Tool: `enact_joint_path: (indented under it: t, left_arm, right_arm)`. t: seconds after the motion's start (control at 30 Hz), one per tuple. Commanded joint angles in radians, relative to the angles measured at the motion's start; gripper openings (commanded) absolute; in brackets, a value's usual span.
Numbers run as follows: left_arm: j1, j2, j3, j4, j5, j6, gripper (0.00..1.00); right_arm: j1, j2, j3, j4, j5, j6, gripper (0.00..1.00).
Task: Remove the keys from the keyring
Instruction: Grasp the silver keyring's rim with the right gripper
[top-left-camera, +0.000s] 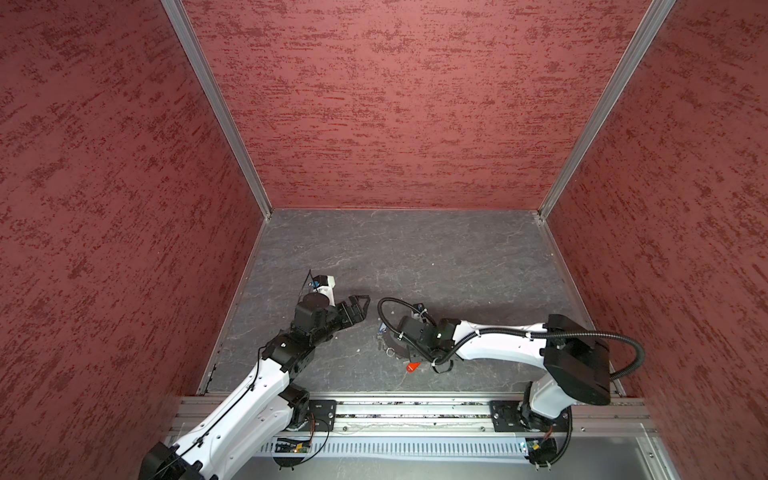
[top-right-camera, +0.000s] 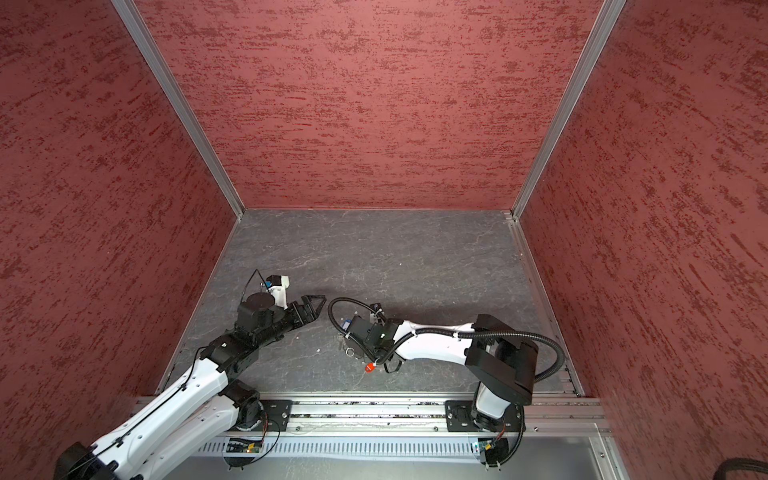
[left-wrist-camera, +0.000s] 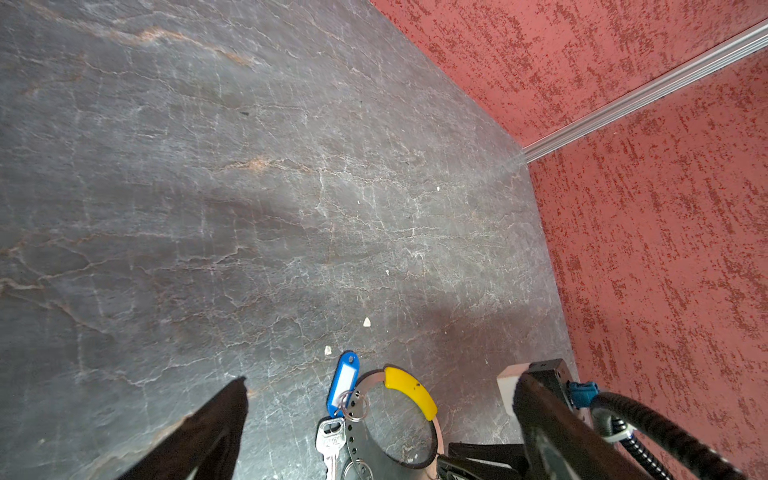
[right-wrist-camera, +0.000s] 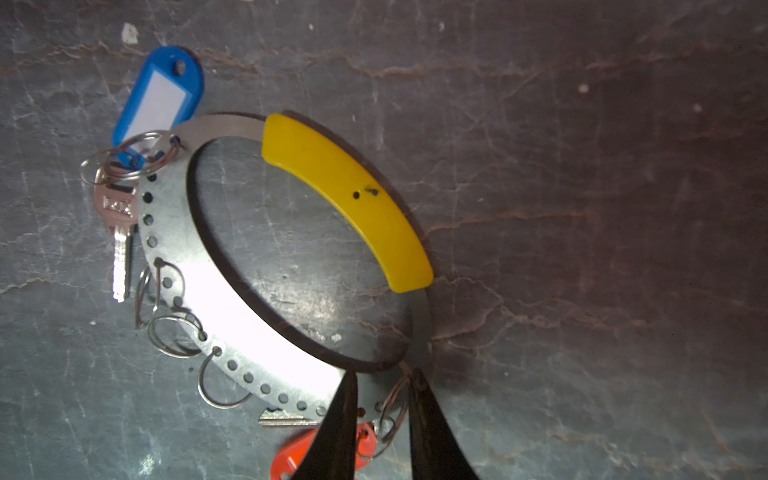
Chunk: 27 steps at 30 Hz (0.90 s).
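The keyring is a flat metal hoop with a row of holes and a curved yellow section. It lies on the dark stone floor. One silver key hangs from it on small rings beside a blue tag. A second key and a red-orange tag sit at the hoop's other end. My right gripper is closed narrowly across the hoop's band there, with a small silver ring between its fingers. My left gripper hovers wide open to the left of the blue tag. In both top views only the red-orange tag shows clearly.
Red textured walls close in the floor on three sides. An aluminium rail runs along the front. The right arm's black cable loops between the two wrists. Small white crumbs lie on the floor.
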Motion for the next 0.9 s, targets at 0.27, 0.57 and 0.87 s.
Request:
enact_joint_path:
  t: [0.27, 0.57, 0.87]
  left_arm:
    - [-0.006, 0.015, 0.033, 0.031, 0.004, 0.018, 0.99]
    - [-0.011, 0.009, 0.043, 0.017, -0.001, 0.022, 1.0]
    - [-0.04, -0.029, 0.053, 0.052, 0.022, 0.03, 0.99]
  right_arm:
    - [0.015, 0.004, 0.0, -0.047, 0.027, 0.01, 0.13]
    - [0.017, -0.032, -0.031, 0.002, 0.052, -0.015, 0.0]
    - [0.015, -0.222, -0.095, 0.164, 0.18, -0.21, 0.0]
